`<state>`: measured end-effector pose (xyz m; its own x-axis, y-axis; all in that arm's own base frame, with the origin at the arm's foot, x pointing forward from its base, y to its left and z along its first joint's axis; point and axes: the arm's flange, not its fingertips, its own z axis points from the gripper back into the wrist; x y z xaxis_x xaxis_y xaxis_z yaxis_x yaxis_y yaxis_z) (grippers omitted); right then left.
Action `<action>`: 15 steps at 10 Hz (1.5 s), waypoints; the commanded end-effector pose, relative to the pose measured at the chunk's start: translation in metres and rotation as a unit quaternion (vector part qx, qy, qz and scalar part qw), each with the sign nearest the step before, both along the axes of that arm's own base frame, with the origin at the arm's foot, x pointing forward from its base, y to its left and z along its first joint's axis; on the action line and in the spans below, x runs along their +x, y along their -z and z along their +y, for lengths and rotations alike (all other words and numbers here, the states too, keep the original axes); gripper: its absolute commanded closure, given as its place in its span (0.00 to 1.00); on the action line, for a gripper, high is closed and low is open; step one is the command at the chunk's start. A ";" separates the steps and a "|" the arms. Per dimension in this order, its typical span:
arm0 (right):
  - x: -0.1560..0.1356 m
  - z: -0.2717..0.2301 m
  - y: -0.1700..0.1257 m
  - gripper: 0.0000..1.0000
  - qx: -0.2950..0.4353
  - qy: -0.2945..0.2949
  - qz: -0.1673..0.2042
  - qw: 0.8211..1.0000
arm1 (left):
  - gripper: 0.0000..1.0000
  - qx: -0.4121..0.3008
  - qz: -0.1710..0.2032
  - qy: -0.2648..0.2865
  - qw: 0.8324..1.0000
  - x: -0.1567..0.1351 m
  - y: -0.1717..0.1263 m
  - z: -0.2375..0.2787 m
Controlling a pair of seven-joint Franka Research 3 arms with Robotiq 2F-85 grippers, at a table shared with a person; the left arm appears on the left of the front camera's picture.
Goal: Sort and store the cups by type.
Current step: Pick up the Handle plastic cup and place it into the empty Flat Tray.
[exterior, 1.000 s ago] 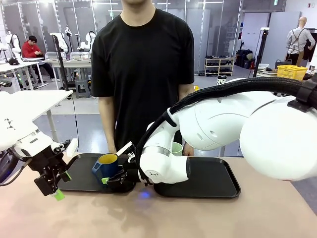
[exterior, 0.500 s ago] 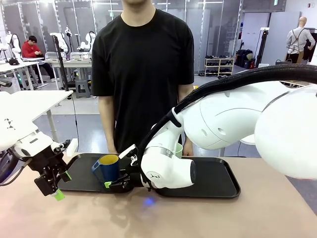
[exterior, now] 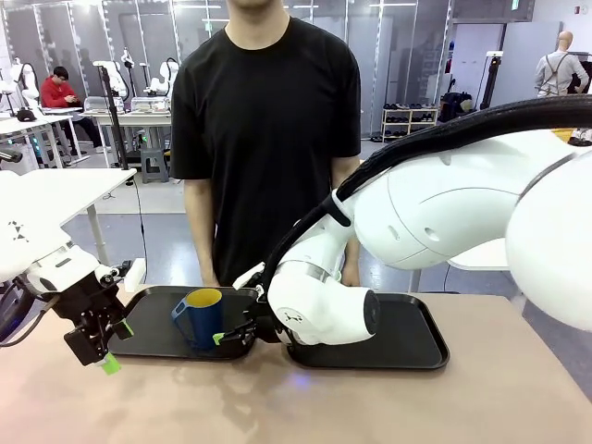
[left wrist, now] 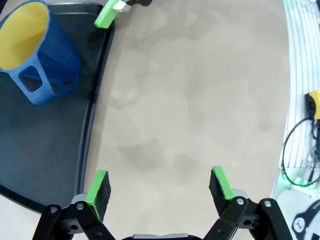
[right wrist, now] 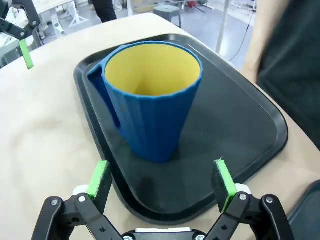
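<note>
Dark blue outside and yellow inside, the mug (right wrist: 150, 100) stands upright on a black tray (right wrist: 240, 125) in the centre of the right wrist view, its handle turned toward the left of that picture. The right gripper (right wrist: 162, 182) sits low at the bottom edge with its jaws spread wide; the green pads (right wrist: 99, 179) stand apart on either side of the mug's base but short of it, so the mug lies just beyond the fingertips, not between them and not touched.

In the front view the mug (exterior: 201, 317) is left of centre on the left-hand tray (exterior: 153, 338), and the right gripper (exterior: 233, 333) shows just right of it at the tray's near edge, one green tip close beside the mug's foot. A second black tray (exterior: 412, 338) lies right of centre, partly behind the white arm. A person in a black shirt (exterior: 268, 120) stands at the far side.

The left gripper (exterior: 104, 350) hangs at the lower left of the front view, over bare table in front of the left tray's corner, well apart from the mug. In the left wrist view its jaws (left wrist: 159, 187) are likewise spread and hold nothing, with tan tabletop (left wrist: 200, 100) between them; the mug (left wrist: 37, 50) sits in the upper left corner of that frame, far from the fingertips
</note>
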<state>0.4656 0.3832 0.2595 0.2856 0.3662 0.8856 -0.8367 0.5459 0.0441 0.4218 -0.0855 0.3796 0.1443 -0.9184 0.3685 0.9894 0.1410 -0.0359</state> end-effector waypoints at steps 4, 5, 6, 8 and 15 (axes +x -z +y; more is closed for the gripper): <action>-0.067 -0.003 0.002 0.00 -0.055 0.005 0.029 0.998 | 0.00 -0.002 -0.006 0.001 1.000 0.000 0.000 0.001; -0.075 -0.004 -0.002 0.00 -0.071 -0.001 0.035 0.997 | 0.00 -0.002 -0.006 0.001 1.000 0.000 0.000 0.001; -0.082 -0.007 -0.007 0.00 -0.086 -0.005 0.037 0.996 | 0.00 -0.002 -0.006 0.001 1.000 0.000 0.000 0.001; -0.094 -0.018 -0.019 0.00 -0.120 -0.008 0.044 0.992 | 0.00 -0.002 -0.006 0.001 1.000 0.000 0.000 0.001; -0.093 -0.017 -0.011 0.00 -0.114 -0.013 0.038 0.993 | 0.00 -0.002 -0.006 0.001 1.000 0.000 0.000 0.001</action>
<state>0.3704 0.3641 0.2718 0.3365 0.5670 0.7519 -0.8520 0.5234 -0.0133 0.4218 -0.0855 0.3796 0.1442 -0.9184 0.3685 0.9894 0.1409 -0.0360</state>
